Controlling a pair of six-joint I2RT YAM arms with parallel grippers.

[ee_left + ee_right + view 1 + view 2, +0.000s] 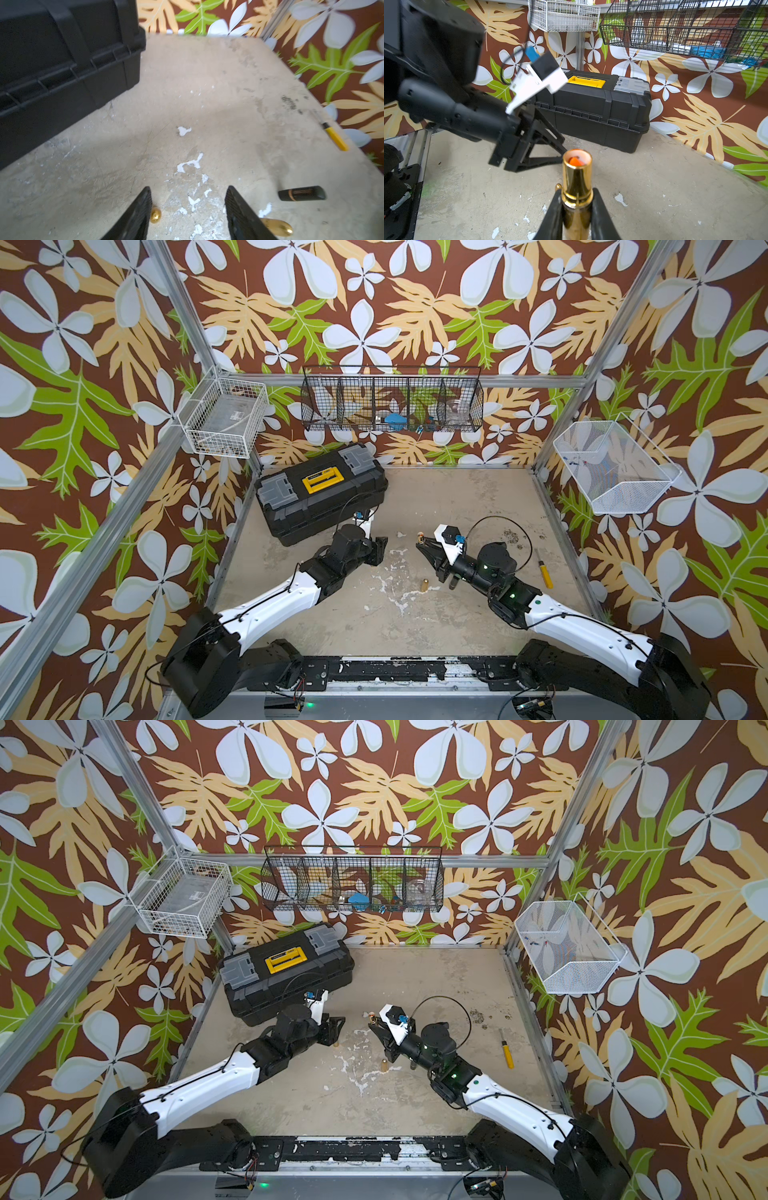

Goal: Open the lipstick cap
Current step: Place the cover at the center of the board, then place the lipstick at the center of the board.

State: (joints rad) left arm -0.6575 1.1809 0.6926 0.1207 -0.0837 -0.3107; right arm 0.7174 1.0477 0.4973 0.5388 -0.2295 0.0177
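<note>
Now, holds the lipstick [577,176] in the right gripper [577,192], with its black fingers [552,217] pressed shut on both sides of the gold tube, at the bottom centre of the right wrist view. Shows the top uncovered there, an orange stick sitting inside the rim. Carries it over the table [374,614], just right of centre in both top views. Spreads the left gripper [188,189] wide at the bottom of the left wrist view, with mostly bare table between the two prongs. Finds a small gold piece [155,215] on the table just beside one prong; cannot tell whether this is the cap. Finds a second gold piece [278,226] past the other prong, lower right, and a black tube [301,193] with a gold ring near it. Sees a black toolbox [320,493] at the table's upper left and a yellow-handled screwdriver [545,574] by the right edge.
</note>
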